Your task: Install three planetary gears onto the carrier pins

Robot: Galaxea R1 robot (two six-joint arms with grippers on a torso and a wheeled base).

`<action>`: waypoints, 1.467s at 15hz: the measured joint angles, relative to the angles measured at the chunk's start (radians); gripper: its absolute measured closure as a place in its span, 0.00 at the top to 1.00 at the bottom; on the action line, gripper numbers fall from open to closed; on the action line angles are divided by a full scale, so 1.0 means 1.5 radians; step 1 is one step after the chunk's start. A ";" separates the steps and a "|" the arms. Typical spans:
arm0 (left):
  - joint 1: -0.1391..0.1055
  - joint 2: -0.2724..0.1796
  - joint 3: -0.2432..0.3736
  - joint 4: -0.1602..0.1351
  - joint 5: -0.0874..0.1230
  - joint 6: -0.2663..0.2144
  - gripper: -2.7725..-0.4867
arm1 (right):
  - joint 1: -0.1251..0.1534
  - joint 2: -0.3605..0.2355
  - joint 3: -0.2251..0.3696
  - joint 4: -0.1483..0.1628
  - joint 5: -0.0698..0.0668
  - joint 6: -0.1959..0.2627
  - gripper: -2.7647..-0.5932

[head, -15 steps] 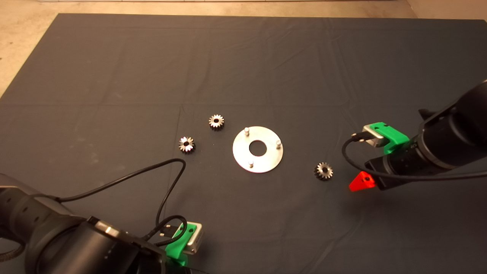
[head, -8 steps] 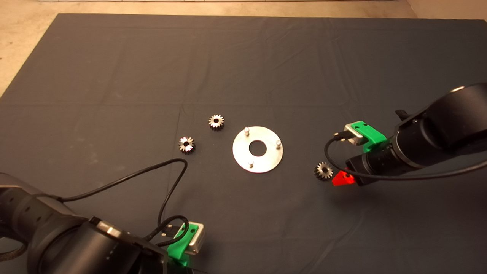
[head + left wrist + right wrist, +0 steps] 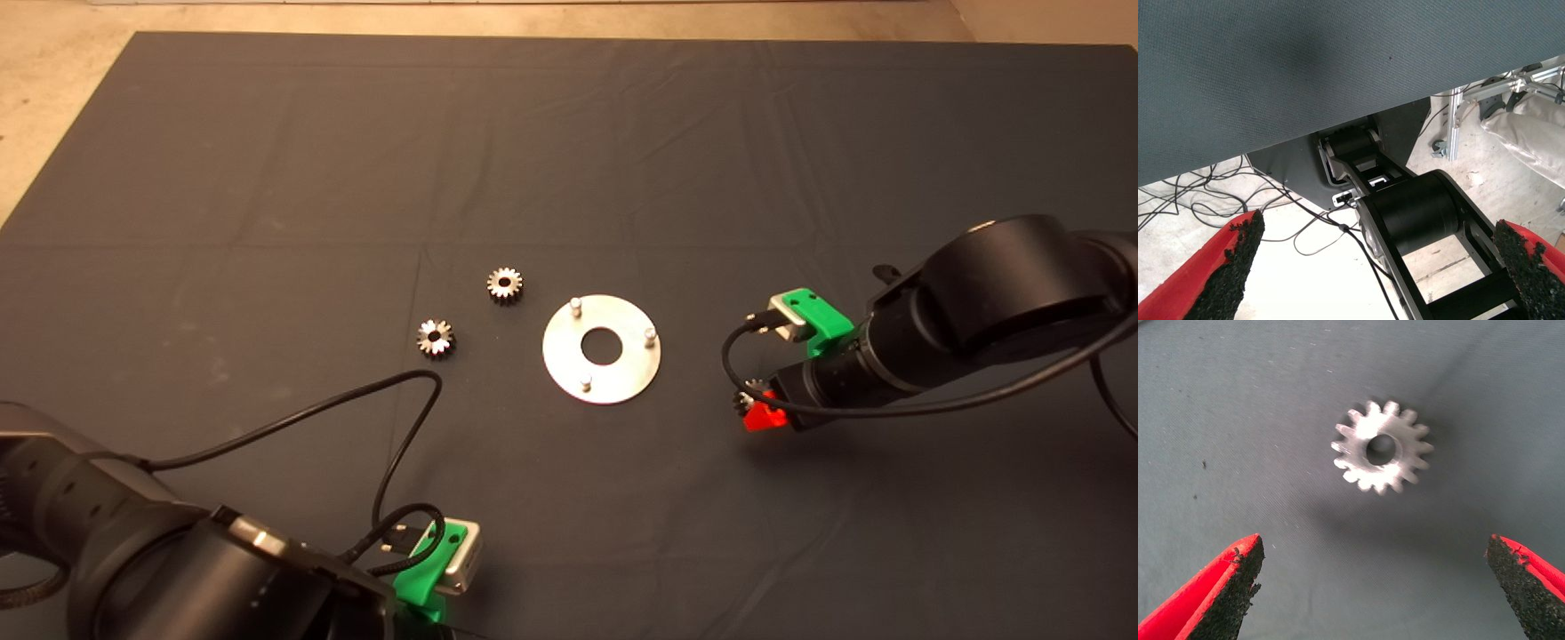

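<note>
Right tool (image 3: 1375, 587), released, hangs over the lower-right gear (image 3: 1382, 447): small, stiff, slippery steel; best pinched across its toothed rim

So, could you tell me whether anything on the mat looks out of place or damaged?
Nothing stands out. Two gears lie flat left of the disc, its three pins bare. The third gear lies flat, intact, under the open right end effector.

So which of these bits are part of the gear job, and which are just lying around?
Part of the job:
- gear under the right gripper
- two gears left of the disc
- disc with three pins
- right gripper, open above its gear

Just there:
- dark mat
- left gripper, parked off the mat edge
- floor cables
</note>
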State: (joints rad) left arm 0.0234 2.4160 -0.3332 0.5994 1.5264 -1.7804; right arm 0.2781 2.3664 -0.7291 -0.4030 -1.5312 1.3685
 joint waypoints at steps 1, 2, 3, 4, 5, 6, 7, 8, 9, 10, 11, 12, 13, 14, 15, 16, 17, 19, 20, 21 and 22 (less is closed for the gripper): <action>-0.002 0.000 0.000 0.000 0.000 0.000 0.87 | -0.003 0.002 -0.004 -0.004 0.000 -0.005 0.88; -0.005 0.000 0.000 0.001 0.000 0.000 0.87 | -0.006 0.003 -0.011 -0.011 0.001 -0.009 0.88; -0.008 0.000 0.000 0.002 0.000 0.000 0.87 | -0.008 0.004 -0.018 -0.017 0.000 -0.015 0.88; -0.015 0.000 0.000 0.003 0.000 0.000 0.87 | -0.009 0.004 -0.025 -0.022 0.000 -0.024 0.88; -0.021 0.001 0.000 0.006 0.000 0.000 0.87 | -0.010 0.004 -0.032 -0.025 0.000 -0.030 0.88; -0.026 0.001 0.000 0.007 0.000 0.000 0.87 | -0.010 0.004 -0.039 -0.028 0.000 -0.037 0.88; -0.028 0.002 0.000 0.008 0.000 0.000 0.87 | -0.010 0.008 -0.046 -0.031 0.000 -0.042 0.88; -0.033 0.002 0.000 0.008 0.001 0.000 0.87 | -0.010 0.010 -0.052 -0.033 0.000 -0.045 0.88; -0.039 0.002 0.000 0.008 0.001 0.000 0.87 | -0.010 0.011 -0.056 -0.034 0.000 -0.048 0.88; -0.047 0.002 0.000 0.008 0.001 0.000 0.87 | -0.012 0.011 -0.060 -0.035 0.000 -0.052 0.88; -0.056 0.002 0.000 0.008 0.000 0.000 0.87 | -0.013 0.011 -0.062 -0.035 0.000 -0.054 0.88; -0.062 0.002 0.000 0.010 0.000 0.000 0.87 | -0.014 0.011 -0.064 -0.035 0.000 -0.055 0.88; -0.067 0.002 0.000 0.010 0.000 0.000 0.87 | -0.014 0.011 -0.065 -0.035 0.000 -0.055 0.88; -0.070 0.002 0.000 0.010 0.001 0.000 0.87 | -0.014 0.011 -0.067 -0.035 0.000 -0.056 0.88; -0.072 0.001 0.000 0.010 0.000 0.001 0.87 | -0.014 0.012 -0.067 -0.036 0.000 -0.056 0.88; -0.074 0.001 0.000 0.010 -0.001 0.001 0.87 | -0.019 0.013 -0.067 -0.037 0.000 -0.056 0.88; -0.076 0.001 0.000 0.010 0.000 0.001 0.87 | -0.024 0.014 -0.067 -0.038 0.001 -0.056 0.88; -0.077 0.000 0.000 0.010 0.000 0.001 0.87 | -0.031 0.015 -0.068 -0.038 0.000 -0.056 0.86; -0.077 0.000 0.000 0.011 0.000 0.001 0.87 | -0.034 0.015 -0.068 -0.038 0.000 -0.056 0.86; -0.077 0.000 0.000 0.011 0.000 0.001 0.87 | -0.037 0.018 -0.069 -0.038 -0.001 -0.056 0.86; -0.077 0.000 0.000 0.011 0.000 0.001 0.87 | -0.040 0.022 -0.069 -0.038 0.000 -0.056 0.83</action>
State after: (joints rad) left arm -0.0928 2.4155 -0.3332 0.6166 1.5267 -1.7794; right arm 0.2184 2.3987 -0.8326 -0.4602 -1.5306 1.2840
